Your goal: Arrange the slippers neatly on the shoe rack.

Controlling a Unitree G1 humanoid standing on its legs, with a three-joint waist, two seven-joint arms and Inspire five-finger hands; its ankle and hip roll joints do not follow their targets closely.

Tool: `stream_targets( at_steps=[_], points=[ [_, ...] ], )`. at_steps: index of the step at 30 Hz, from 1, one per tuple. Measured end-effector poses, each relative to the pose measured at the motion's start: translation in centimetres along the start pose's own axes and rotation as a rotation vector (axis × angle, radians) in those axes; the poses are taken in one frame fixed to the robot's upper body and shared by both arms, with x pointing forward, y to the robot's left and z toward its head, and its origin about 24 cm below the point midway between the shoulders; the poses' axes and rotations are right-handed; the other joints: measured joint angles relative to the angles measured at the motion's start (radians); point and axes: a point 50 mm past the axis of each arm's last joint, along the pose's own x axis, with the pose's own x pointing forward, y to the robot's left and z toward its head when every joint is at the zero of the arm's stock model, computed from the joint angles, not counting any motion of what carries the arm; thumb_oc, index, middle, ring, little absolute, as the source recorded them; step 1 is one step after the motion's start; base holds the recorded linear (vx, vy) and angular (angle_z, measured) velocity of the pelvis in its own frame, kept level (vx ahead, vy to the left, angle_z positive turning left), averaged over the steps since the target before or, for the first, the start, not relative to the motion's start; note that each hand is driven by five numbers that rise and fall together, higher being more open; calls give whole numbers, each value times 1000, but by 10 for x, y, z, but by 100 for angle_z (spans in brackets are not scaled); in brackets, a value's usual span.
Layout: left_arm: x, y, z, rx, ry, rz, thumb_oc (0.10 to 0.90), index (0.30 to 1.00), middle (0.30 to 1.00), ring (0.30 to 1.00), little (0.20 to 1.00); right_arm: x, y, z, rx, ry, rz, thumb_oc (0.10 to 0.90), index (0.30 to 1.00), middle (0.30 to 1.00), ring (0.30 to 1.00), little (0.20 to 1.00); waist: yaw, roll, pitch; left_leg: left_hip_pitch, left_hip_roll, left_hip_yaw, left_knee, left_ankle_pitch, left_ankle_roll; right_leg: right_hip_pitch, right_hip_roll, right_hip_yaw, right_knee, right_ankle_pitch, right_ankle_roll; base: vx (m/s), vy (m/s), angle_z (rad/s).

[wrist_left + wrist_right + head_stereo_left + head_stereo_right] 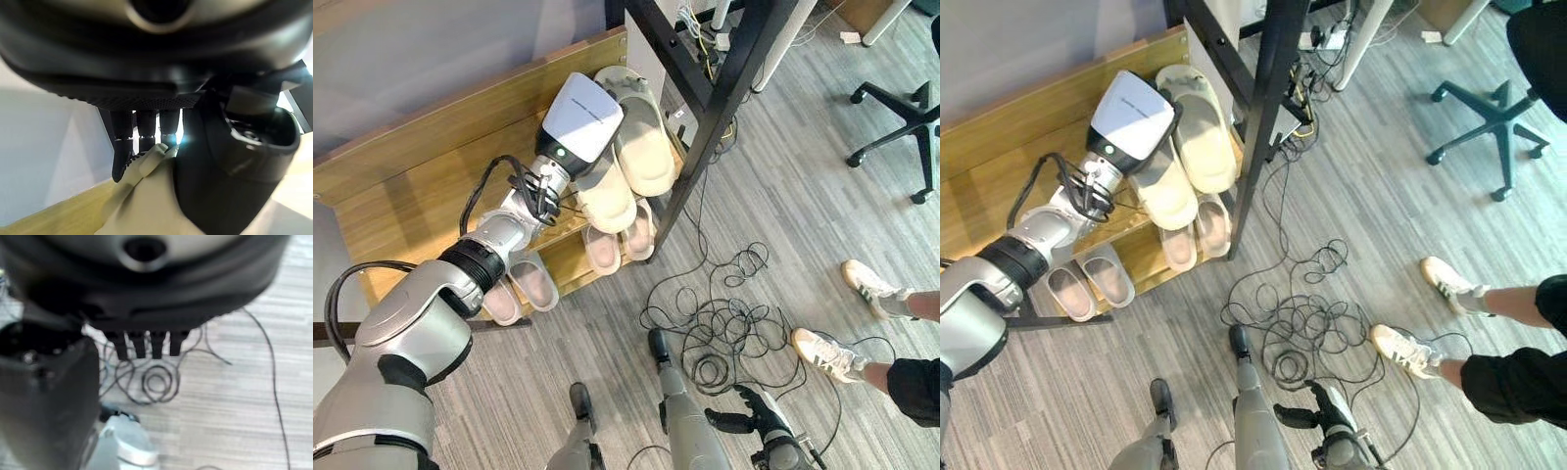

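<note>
The shoe rack (431,147) is light, honey-coloured wood. The upper-shelf slippers (641,137) are cream. The lower-shelf slippers (622,240) are pale pink, and the pair beside them (533,284) is greyish-pink. The left hand (146,132) is black. The floor (803,176) is grey with a streaked wood-grain pattern. The office chair base (901,117) is black. A person's sneakers (827,354) are white with dark stripes.

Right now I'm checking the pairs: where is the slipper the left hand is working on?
The cream slipper lies on the shoe rack's top shelf under the left hand, beside its mate.
</note>
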Motion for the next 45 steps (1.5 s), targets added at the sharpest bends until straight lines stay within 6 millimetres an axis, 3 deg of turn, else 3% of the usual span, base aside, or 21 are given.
stream_targets(
  at_steps=[11, 19, 36, 37, 38, 45],
  points=[
    [6, 19, -13, -15, 52, 112, 400, 300, 300, 300, 300, 1, 3, 4, 16, 1, 1, 800, 900, 900, 900, 900, 10, 3, 2, 4, 0, -1, 0, 2, -1, 4, -1, -1, 0, 2, -2, 0, 0, 0],
    [11, 14, 5, -51, 61, 110, 400, 300, 300, 300, 300, 2, 1, 4, 14, 0, -6, 800, 900, 900, 900, 900, 10, 24, 14, 2, -2, -3, 0, 4, 0, 3, -2, -2, 0, 3, -3, 0, 0, 0],
    [2, 1, -7, -29, 121, 67, 400, 300, 300, 300, 300, 2, -1, 3, 11, 0, -24, 800, 900, 900, 900, 900, 0, 34, 18, -34, -2, 0, 0, 8, -2, -35, -1, 1, 0, 10, -4, 2, 0, 0],
    [2, 1, -7, -30, 121, 67, 461, 392, 392, 392, 392, 2, -1, 4, 11, 0, -24, 800, 900, 900, 900, 900, 1, 34, 18, -34, -2, 0, 0, 8, -2, -35, -1, 0, 0, 10, -4, 0, 0, 0],
    [2, 1, -7, -31, 120, 67, 800, 900, 900, 900, 900, 2, -1, 4, 11, -1, -24, 800, 900, 900, 900, 900, 0, 34, 18, -34, -2, 0, 0, 8, -2, -35, -1, 0, 0, 10, -4, 0, 0, 0],
    [3, 1, -7, -86, 149, 67, 800, 900, 900, 900, 900, 2, -1, 4, 10, -1, -24, 800, 900, 900, 900, 900, 0, 34, 18, -34, -2, -1, 0, 9, -2, -34, -1, 0, 0, 10, -4, 0, 0, 0]
  ],
)
